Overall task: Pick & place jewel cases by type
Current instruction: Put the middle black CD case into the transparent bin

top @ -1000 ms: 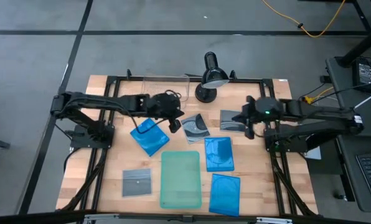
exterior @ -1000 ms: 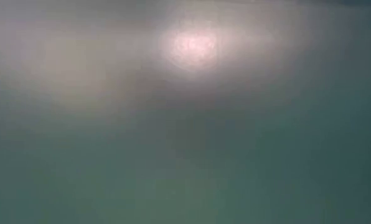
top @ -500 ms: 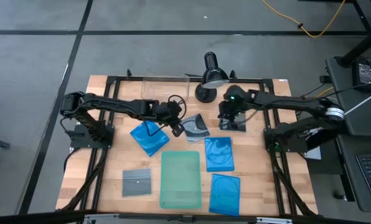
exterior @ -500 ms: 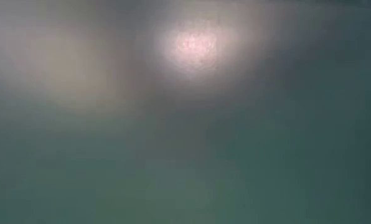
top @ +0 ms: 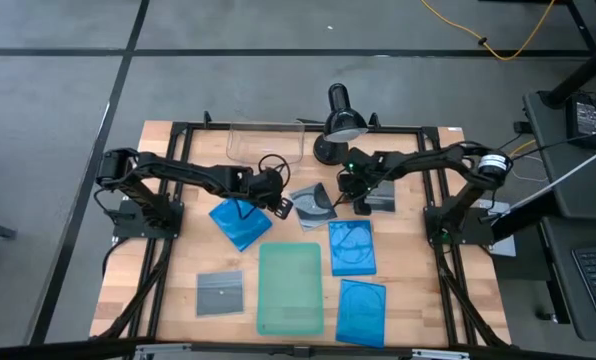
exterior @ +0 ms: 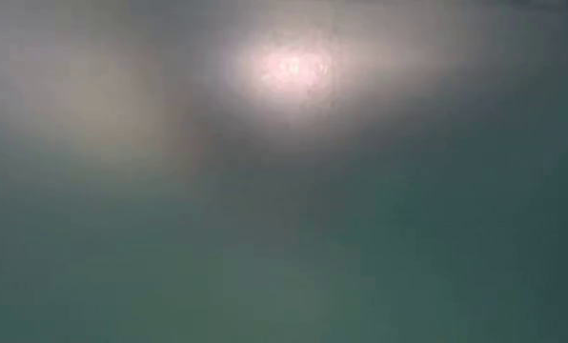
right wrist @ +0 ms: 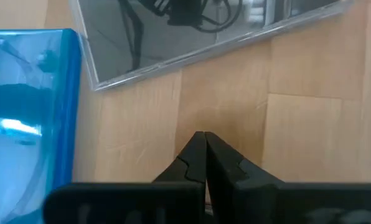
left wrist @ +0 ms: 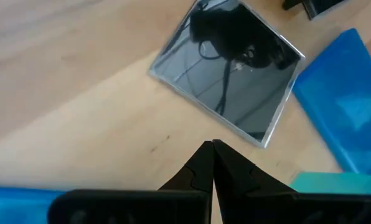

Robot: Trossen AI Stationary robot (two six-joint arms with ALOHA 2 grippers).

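Three blue jewel cases lie flat on the table (top: pixel 240 221) (top: pixel 351 247) (top: pixel 360 310). A grey case (top: pixel 314 203) lies between the two grippers, another (top: pixel 378 196) sits partly under the right arm, and a third (top: pixel 220 293) is near the front left. My left gripper (top: pixel 279 203) (left wrist: pixel 211 149) is shut over bare wood just left of the middle grey case (left wrist: pixel 229 68). My right gripper (top: pixel 343 190) (right wrist: pixel 201 140) is shut over wood just right of that case (right wrist: pixel 198 31). The low view shows only blur.
A pale-green flat tray (top: pixel 290 288) lies at the front centre between the blue cases. A clear bin (top: pixel 266 140) and a black desk lamp (top: pixel 340 120) stand at the far edge. Black frame rails (top: pixel 168 260) run along both sides.
My right gripper has swept toward the table's left, from beside the right-hand grey case to close by the middle grey case. The cases have stayed where they were.
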